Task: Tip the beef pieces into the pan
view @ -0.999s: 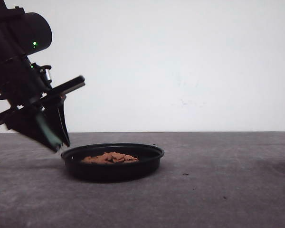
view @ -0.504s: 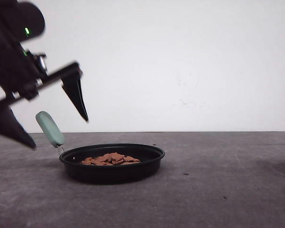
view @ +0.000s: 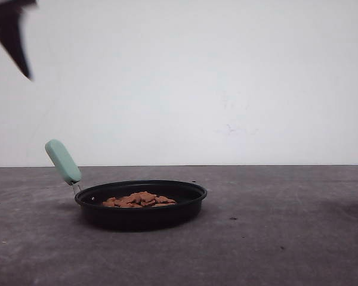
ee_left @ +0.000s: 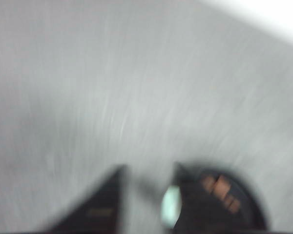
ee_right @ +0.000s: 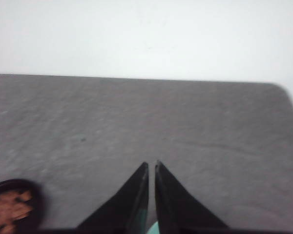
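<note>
The black pan [view: 141, 213] rests flat on the table, its mint-green handle [view: 63, 161] slanting up to the left with nothing holding it. Orange-brown beef pieces [view: 139, 199] lie heaped inside it. My left gripper [view: 12, 30] is high at the top left, well clear of the handle. In the blurred left wrist view it [ee_left: 149, 168] is open and empty, with the handle [ee_left: 172, 207] and beef pieces [ee_left: 219, 190] beyond it. My right gripper [ee_right: 152, 165] is shut. A teal sliver shows low between its fingers. The pan [ee_right: 35, 200] lies off to one side of it.
Dark grey tabletop [view: 274, 226] stretches to the right of the pan and ends at a white wall. In the right wrist view the table's far edge and a rounded corner [ee_right: 278, 87] show.
My left gripper opened off the pan handle and rose up and to the left. The pan stayed on the table with the beef in it.
</note>
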Robot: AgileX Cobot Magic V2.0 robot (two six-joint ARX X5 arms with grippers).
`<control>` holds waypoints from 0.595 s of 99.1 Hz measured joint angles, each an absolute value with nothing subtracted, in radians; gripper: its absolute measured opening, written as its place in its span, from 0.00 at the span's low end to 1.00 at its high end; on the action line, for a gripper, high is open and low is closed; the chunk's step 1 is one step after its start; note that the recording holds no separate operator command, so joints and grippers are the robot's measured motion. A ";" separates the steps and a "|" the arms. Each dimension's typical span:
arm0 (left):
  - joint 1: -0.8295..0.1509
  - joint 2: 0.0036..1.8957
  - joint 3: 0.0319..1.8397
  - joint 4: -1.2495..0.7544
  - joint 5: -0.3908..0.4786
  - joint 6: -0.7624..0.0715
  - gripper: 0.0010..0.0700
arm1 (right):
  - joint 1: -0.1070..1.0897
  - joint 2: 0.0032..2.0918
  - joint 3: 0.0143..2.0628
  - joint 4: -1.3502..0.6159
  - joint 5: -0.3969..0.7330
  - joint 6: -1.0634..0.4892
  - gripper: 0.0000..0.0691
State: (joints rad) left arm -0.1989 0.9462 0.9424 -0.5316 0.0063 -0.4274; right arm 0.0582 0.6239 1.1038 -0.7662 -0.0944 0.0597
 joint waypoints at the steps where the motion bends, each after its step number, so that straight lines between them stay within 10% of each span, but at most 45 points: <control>1: -0.199 0.931 0.942 -0.528 0.002 -0.423 0.13 | 0.058 0.624 1.104 -0.764 -0.088 0.056 0.03; 28: -0.199 0.579 0.948 -0.554 -0.144 -0.236 0.01 | 0.059 0.517 0.997 -0.543 -0.026 -0.055 0.03; 59: -0.199 0.495 0.948 -0.625 -0.184 -0.201 0.01 | 0.059 0.439 0.876 -0.490 0.000 -0.082 0.03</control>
State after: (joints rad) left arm -0.1986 0.4950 0.9482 -0.6250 -0.1844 -0.2012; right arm 0.0593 0.4389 0.8757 -0.4896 -0.0002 -0.0822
